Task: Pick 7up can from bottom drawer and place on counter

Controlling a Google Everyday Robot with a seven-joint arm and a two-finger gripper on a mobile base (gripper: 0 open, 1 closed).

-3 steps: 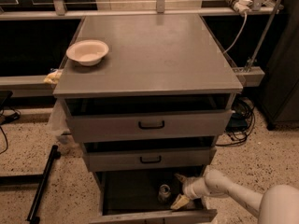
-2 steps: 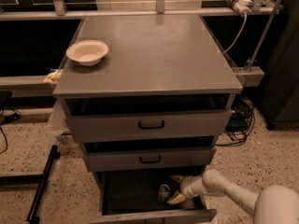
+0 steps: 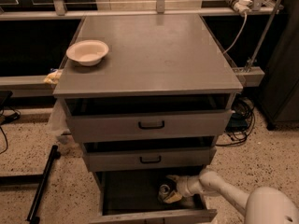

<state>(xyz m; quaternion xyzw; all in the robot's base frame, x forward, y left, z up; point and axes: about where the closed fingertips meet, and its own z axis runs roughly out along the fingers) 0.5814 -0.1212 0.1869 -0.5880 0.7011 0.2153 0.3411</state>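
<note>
The 7up can [image 3: 163, 190] is a small silvery can with a shiny top, standing in the open bottom drawer [image 3: 131, 190] near its right side. My gripper [image 3: 171, 189] reaches into that drawer from the right on a white arm [image 3: 219, 190]. It is open, with one cream finger [image 3: 174, 178] behind the can and the other [image 3: 173, 199] in front of it. The can sits between them at their tips. The counter [image 3: 159, 50] is the flat grey cabinet top above.
A cream bowl [image 3: 87, 52] sits on the counter's left part. The two upper drawers [image 3: 150, 124] with black handles stand partly open above the gripper. A black pole [image 3: 42, 183] lies on the floor at left. Cables [image 3: 240, 120] hang at right.
My gripper has moved left and slightly deeper into the bottom drawer, up to the can. The can, bowl and drawers have not moved.
</note>
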